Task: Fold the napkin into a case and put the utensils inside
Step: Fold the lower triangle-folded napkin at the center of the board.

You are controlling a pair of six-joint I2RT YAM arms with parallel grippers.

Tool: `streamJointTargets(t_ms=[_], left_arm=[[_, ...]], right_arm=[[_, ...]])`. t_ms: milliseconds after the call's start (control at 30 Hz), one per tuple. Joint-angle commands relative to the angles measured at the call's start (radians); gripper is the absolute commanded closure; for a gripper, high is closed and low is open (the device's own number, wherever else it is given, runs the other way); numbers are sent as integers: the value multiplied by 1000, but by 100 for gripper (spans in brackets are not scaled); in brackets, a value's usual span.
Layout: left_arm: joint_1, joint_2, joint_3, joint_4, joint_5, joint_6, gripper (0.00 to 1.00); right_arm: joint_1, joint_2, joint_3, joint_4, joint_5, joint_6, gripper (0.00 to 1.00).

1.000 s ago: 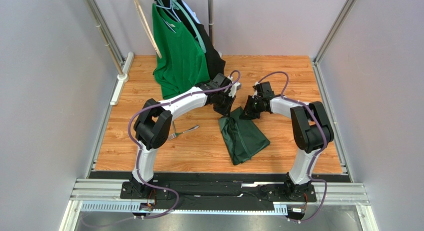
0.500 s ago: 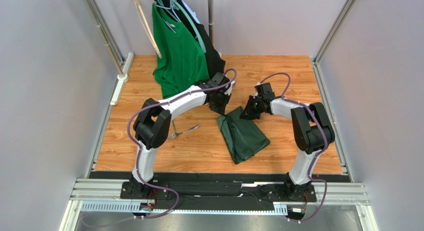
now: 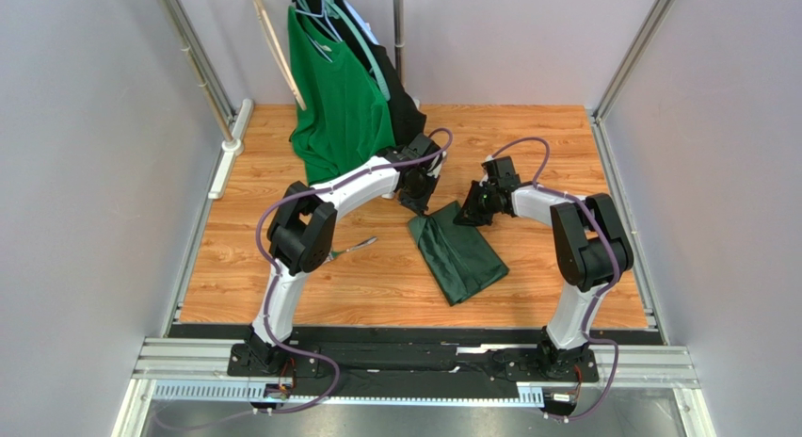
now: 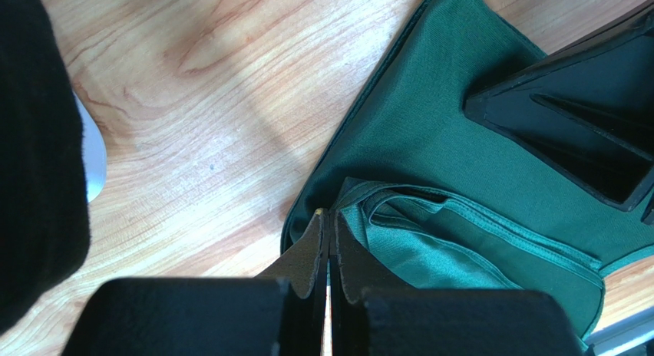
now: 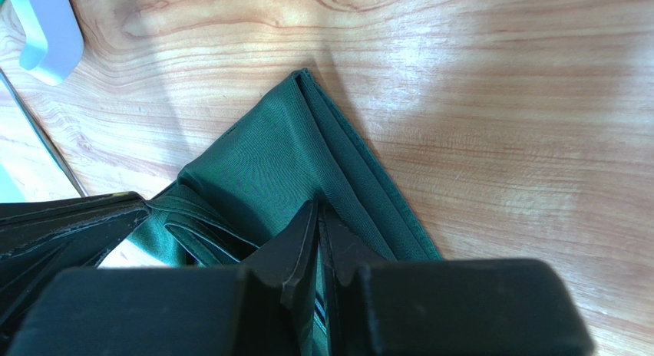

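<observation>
the fork (image 3: 358, 244) lies on the table (image 3: 565, 145) left of the cloth, one end hidden behind my left arm (image 3: 301, 234) and well apart from the work. it can wait, since no pouch is ready to take it.

the left gripper (image 4: 328, 215) is clenched, its tips meeting right at the far-left edge of the napkin (image 3: 461, 258). whether a hem is caught between them i cannot tell, so i would confirm that with a small lift before trusting it.

the napkin sits mid-table between the arms, already a narrow folded bundle running from the grippers toward me. several loose layers are bunched at the far end.

the right gripper (image 5: 317, 210) is at the far-right corner, jaws nearly together with a sliver of green between them — i read that as a pinch on a layer of the napkin.

to do this fold well, i would raise both corners only slightly. i would travel both arms together at the same pace so the edge stays straight. the flap should go down flat without dragging the whole bundle. i would also keep the bunched layers aligned — a crooked mouth would make sliding the fork in awkward.
</observation>
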Motion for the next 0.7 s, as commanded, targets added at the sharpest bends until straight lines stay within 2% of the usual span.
streamJointTargets(t_ms=[0, 133, 300, 467, 667], left_arm=[[6, 14, 55, -23, -22, -12, 100], [6, 50, 90, -32, -23, -30, 100], [6, 75, 109, -38, 2, -33, 100], [6, 78, 116, -43, -16, -21, 100], [6, 78, 115, -51, -6, -15, 100]], right_arm=[[-5, 26, -16, -34, 69, -40, 88], [-6, 20, -26, -33, 61, -46, 87], [6, -75, -48, -34, 27, -93, 75], [28, -236, -98, -170, 56, -150, 58], [109, -448, -229, -325, 116, -202, 56]])
